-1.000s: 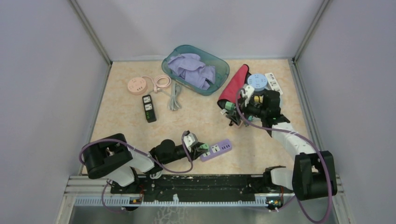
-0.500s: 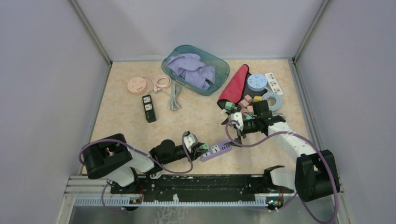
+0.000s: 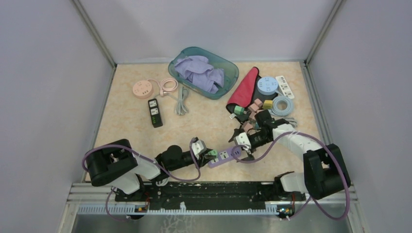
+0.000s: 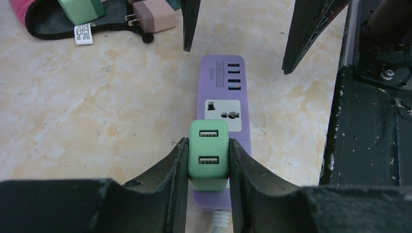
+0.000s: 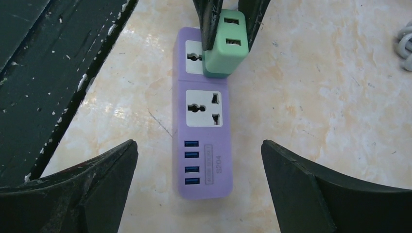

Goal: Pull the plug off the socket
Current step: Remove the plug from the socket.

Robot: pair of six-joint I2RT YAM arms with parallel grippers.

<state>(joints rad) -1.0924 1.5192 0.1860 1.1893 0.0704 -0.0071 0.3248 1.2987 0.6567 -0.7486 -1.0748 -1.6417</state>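
From above, the purple socket strip point(image 3: 227, 155) lies toward six o'clock on the surface point(image 3: 136, 121), with the green plug point(image 3: 213, 153) seated in its nine o'clock end. The left wrist view shows the left end effector point(image 4: 208, 145) clamped narrowly on that plug. The right wrist view shows the right end effector point(image 5: 198, 150) spread wide, straddling the strip's USB end without contact.

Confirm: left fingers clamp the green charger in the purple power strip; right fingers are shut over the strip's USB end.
Not shut: the right wrist view shows the right fingers wide open on either side of the purple power strip at its USB end. The left fingers do clamp the green charger.
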